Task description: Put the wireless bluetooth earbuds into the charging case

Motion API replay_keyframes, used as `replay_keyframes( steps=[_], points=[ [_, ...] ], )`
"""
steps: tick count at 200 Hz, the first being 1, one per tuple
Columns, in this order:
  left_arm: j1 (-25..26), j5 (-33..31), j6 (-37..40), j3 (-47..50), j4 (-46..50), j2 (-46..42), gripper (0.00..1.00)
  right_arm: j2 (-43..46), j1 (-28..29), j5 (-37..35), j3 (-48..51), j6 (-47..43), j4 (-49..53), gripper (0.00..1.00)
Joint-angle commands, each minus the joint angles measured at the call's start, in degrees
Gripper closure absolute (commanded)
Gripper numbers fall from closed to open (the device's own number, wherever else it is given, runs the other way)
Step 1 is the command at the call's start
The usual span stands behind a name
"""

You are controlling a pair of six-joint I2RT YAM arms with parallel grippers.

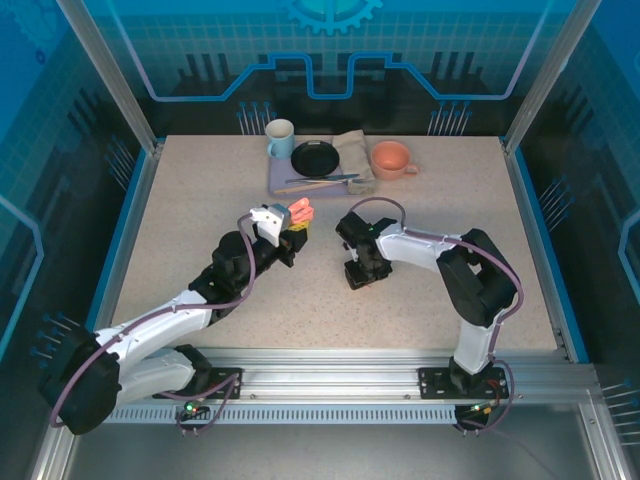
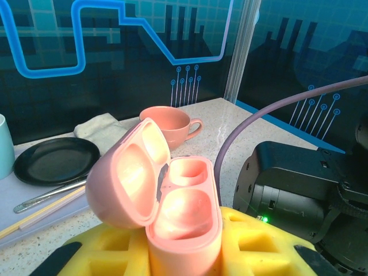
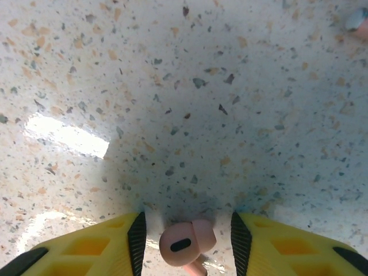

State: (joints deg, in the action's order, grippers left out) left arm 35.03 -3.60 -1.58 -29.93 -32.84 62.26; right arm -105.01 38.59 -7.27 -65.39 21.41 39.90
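On the speckled table (image 3: pixel 190 86), between the right gripper's (image 3: pixel 187 238) tips, lies a salmon-pink earbud (image 3: pixel 185 244).
Its yellow fingers (image 3: pixel 86 253) stand apart on either side of the bud, with a small gap each way, so nothing is pinched. The left gripper (image 1: pixel 290 232) is raised off the table and clamps the base of a pink case (image 2: pixel 184 213), whose lid is hinged open and leans left. Behind the case sit a pink cup (image 2: pixel 169 123), a folded cloth (image 2: pixel 100 127) and a black plate (image 2: pixel 54 160).
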Motion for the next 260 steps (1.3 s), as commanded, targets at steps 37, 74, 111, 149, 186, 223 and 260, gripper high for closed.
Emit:
replay_keyframes(
  steps=[37, 74, 111, 149, 186, 223, 260],
  points=[
    [-0.12, 0.7, -0.34, -0.87, -2.24, 0.49, 1.0, -2.2, 1.29, -1.74, -2.18, 0.62, 3.96, 0.6],
    [-0.13, 0.61, -0.34, -0.74, -2.07, 0.4, 1.0, -3.57, 1.93, -1.98, -3.32, 1.18, 4.06, 0.6],
    [-0.09, 0.64, -0.26, -0.74, -2.08, 0.38, 1.0, -4.33, 2.18, -2.28, -3.95, 1.16, 4.34, 0.64],
    [-0.11, 0.62, -0.33, -0.82, -2.23, 0.37, 1.0, -3.78, 2.12, -2.71, -4.14, 1.48, 4.97, 0.75],
    [-0.12, 0.8, -0.26, -0.77, -1.62, 0.2, 1.0, 0.55, 2.12, -3.3, -3.87, 3.27, 5.32, 0.79],
    [-0.02, 0.9, -0.22, -0.39, -1.26, 0.06, 1.0, 7.69, 1.93, -3.58, -5.83, 5.75, 6.66, 0.8],
    [-0.13, 2.26, -0.78, 1.12, -2.91, 0.68, 1.0, 16.42, 0.39, -1.94, -10.7, 9.51, 8.17, 0.8]
  ],
)
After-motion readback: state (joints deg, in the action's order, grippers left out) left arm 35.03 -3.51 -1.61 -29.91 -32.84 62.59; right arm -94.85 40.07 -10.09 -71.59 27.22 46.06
